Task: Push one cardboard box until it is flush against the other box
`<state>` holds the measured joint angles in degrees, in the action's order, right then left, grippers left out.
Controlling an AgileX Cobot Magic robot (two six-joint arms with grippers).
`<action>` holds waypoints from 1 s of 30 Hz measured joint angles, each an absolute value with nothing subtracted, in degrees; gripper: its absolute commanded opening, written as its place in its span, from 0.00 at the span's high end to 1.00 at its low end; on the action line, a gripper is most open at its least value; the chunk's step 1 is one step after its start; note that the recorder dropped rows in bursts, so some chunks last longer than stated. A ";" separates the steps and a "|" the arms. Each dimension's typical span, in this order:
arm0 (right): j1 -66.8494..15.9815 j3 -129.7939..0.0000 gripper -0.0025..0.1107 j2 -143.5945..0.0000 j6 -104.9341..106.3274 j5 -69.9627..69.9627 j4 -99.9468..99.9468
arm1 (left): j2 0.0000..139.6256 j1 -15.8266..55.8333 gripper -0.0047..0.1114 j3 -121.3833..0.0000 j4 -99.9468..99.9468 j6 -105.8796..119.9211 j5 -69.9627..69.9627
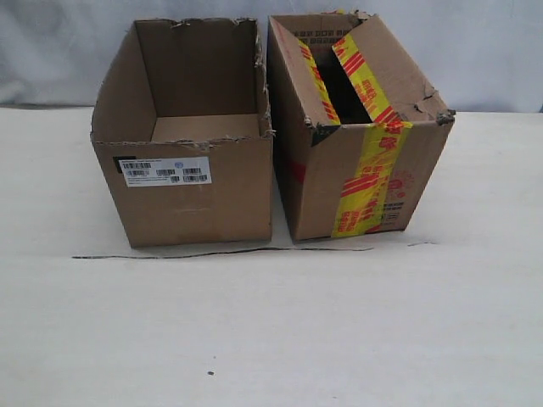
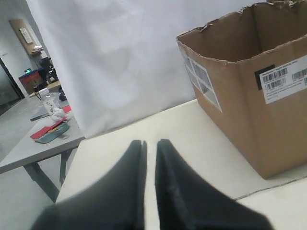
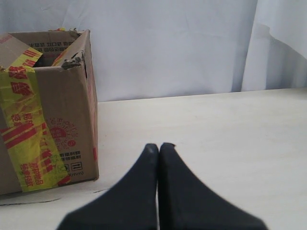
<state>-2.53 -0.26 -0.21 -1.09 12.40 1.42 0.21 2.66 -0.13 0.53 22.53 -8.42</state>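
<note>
The plain brown cardboard box (image 1: 191, 199) stands open-topped on the left, with a ragged rim and a white barcode label on its front. Right beside it is the carton with yellow-and-red tape (image 1: 356, 178), turned slightly. Their facing walls almost meet at the rim, and a narrow dark wedge shows between them lower down. Neither gripper appears in the exterior view. My left gripper (image 2: 150, 143) hovers over the table, apart from the plain box (image 2: 249, 120), with only a thin slit between its fingers. My right gripper (image 3: 159, 146) is shut and empty, apart from the taped carton (image 3: 48, 124).
The pale table (image 1: 271, 339) has a thin dark seam (image 1: 221, 253) running just in front of the boxes. A white curtain (image 1: 475, 51) hangs behind. Beyond the table's edge, the left wrist view shows a grey side table (image 2: 29, 151) with clutter.
</note>
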 measured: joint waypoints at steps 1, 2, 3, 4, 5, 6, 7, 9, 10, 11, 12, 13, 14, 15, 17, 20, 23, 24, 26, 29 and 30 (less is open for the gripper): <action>-2.53 -0.26 0.98 -0.21 -1.09 12.40 1.42 | 0.21 2.66 0.96 -0.13 0.53 22.53 -8.42; -2.53 -0.26 0.98 -0.21 -1.09 12.40 1.42 | 0.21 2.66 0.96 -0.13 0.53 22.53 -8.42; -2.53 -0.26 0.98 -0.21 -1.09 12.40 1.42 | 0.21 2.66 0.96 -0.13 0.53 22.53 -8.42; -2.53 -0.26 0.98 -0.21 -1.09 12.40 1.42 | 0.21 2.66 0.96 -0.13 0.53 22.53 -8.42; -2.53 -0.26 0.98 -0.21 -1.09 12.40 1.42 | 0.21 2.66 0.96 -0.13 0.53 22.53 -8.42; -2.53 -0.26 0.98 -0.21 -1.09 12.40 1.42 | 0.21 2.66 0.96 -0.13 0.53 22.53 -8.42; -2.53 -0.26 0.98 -0.21 -1.09 12.40 1.42 | 0.21 2.66 0.96 -0.13 0.53 22.53 -8.42; -2.53 -0.26 0.98 -0.21 -1.09 12.40 1.42 | 0.21 2.66 0.96 -0.13 0.53 22.53 -8.42; -2.53 -0.26 0.98 -0.21 -1.09 12.40 1.42 | 0.21 2.66 0.96 -0.13 0.53 22.53 -8.42; -2.53 -0.26 0.98 -0.21 -1.09 12.40 1.42 | 0.21 2.66 0.96 -0.13 0.53 22.53 -8.42; -2.53 -0.26 0.98 -0.21 -1.09 12.40 1.42 | 0.21 2.66 0.96 -0.13 0.53 22.53 -8.42; -2.53 -0.26 0.98 -0.21 -1.09 12.40 1.42 | 0.21 2.66 0.96 -0.13 0.53 22.53 -8.42; -2.53 -0.26 0.98 -0.21 -1.09 12.40 1.42 | 0.21 2.66 0.96 -0.13 0.53 22.53 -8.42; -2.53 -0.26 0.98 -0.21 -1.09 12.40 1.42 | 0.21 2.66 0.96 -0.13 0.53 22.53 -8.42; -2.53 -0.26 0.98 -0.21 -1.09 12.40 1.42 | 0.21 2.66 0.96 -0.13 0.53 22.53 -8.42; -2.53 -0.26 0.98 -0.21 -1.09 12.40 1.42 | 0.21 2.66 0.96 -0.13 0.63 22.53 -8.52; -2.53 -0.26 0.98 -0.21 -1.09 12.40 1.42 | 0.21 2.66 0.96 -0.13 1.45 22.53 -8.91; -2.53 -0.26 0.98 -0.21 -1.09 12.40 1.42 | 0.21 2.66 0.96 -0.13 1.56 22.53 -8.91; -2.53 -0.26 0.98 -0.21 -1.09 12.40 1.42 | 0.21 2.66 0.96 -0.13 1.55 22.53 -8.91; -2.53 -0.26 0.98 -0.21 -1.09 12.40 1.42 | 0.21 2.66 0.96 -0.13 0.00 22.53 -8.91; -2.53 -0.26 0.98 -0.21 -1.09 12.40 1.42 | 0.21 2.66 0.96 -0.13 0.00 22.53 -8.91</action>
